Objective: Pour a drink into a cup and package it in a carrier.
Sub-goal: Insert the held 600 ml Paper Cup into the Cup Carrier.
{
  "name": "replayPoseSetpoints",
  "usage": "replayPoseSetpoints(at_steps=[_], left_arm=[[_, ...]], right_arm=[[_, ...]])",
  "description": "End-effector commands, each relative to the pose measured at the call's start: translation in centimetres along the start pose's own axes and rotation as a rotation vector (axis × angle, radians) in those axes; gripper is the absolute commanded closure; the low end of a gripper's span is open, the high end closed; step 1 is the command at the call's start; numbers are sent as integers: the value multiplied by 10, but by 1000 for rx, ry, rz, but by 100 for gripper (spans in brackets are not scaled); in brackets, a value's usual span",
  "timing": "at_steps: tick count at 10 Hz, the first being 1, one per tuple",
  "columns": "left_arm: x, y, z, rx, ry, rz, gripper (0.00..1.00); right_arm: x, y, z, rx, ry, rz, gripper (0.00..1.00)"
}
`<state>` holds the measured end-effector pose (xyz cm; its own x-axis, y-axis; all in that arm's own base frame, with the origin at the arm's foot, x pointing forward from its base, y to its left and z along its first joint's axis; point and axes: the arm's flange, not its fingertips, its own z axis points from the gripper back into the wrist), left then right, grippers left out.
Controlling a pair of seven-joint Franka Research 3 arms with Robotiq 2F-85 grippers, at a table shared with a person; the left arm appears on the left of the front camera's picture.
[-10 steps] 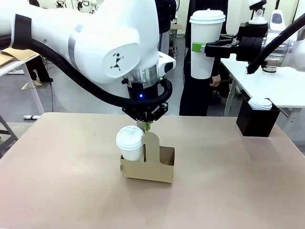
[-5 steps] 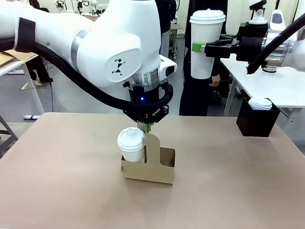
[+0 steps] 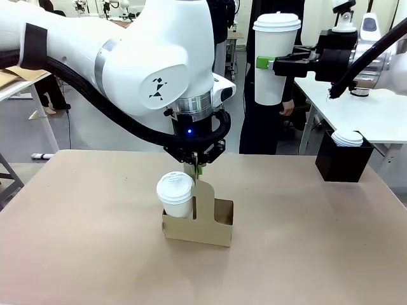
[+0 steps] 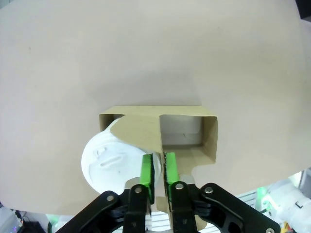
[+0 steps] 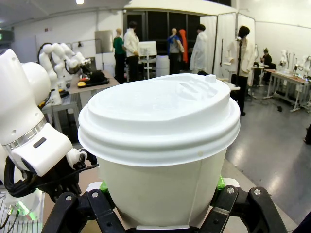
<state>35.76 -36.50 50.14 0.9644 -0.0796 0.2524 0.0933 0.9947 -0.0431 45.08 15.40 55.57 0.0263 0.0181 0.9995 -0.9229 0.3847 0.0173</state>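
The left arm comes down from the left, and the left gripper (image 3: 196, 170) hangs over the middle of the tan worktop (image 3: 76, 241). Its jaws stand narrow, one green pad (image 4: 146, 170) on each side of the tall handle tab of the small brown cardboard carrier (image 3: 197, 232). The left wrist view does not show whether the pads are pressing the tab or have just let go.

Over the last second the carrier has barely moved. It now looks flat on the worktop. In its left hole stands the first cup (image 3: 175, 190), white paper with a white domed plastic lid. The right hole is empty. Judged from this, the carrier is placed and ready for another cup, and the next step is for the left gripper to release and clear away.

Higher up and to the right, the right gripper (image 3: 267, 63) is clamped on the second cup (image 3: 276, 38), a tall white paper cup with a domed lid. It holds the cup upright in the air, where it was a second ago. The drink is hidden under the lids.

At the far right a black box (image 3: 343, 162) holds spare white lids.
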Motion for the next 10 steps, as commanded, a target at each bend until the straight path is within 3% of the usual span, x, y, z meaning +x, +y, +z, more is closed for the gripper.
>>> replayPoseSetpoints(at_steps=[1,2,3,4,6,9,10], left_arm=[[2,14,10,-55,4,3,0],[3,20,20,-86,5,-13,35],[3,27,33,-114,8,-44,0],[3,38,45,-149,9,-95,0],[7,79,62,-240,16,-313,0],[-3,138,54,-378,-131,-655,0],[-4,147,46,-394,-180,-681,0]], right_arm=[[0,0,0,0,0,0,20],[-7,-10,2,57,14,-16,20],[-16,-17,4,129,36,-20,20],[-31,-21,4,215,50,-24,20],[-68,-26,-1,363,54,-27,20],[-127,-6,-14,571,10,1,20],[-142,1,-20,585,5,-2,20]])
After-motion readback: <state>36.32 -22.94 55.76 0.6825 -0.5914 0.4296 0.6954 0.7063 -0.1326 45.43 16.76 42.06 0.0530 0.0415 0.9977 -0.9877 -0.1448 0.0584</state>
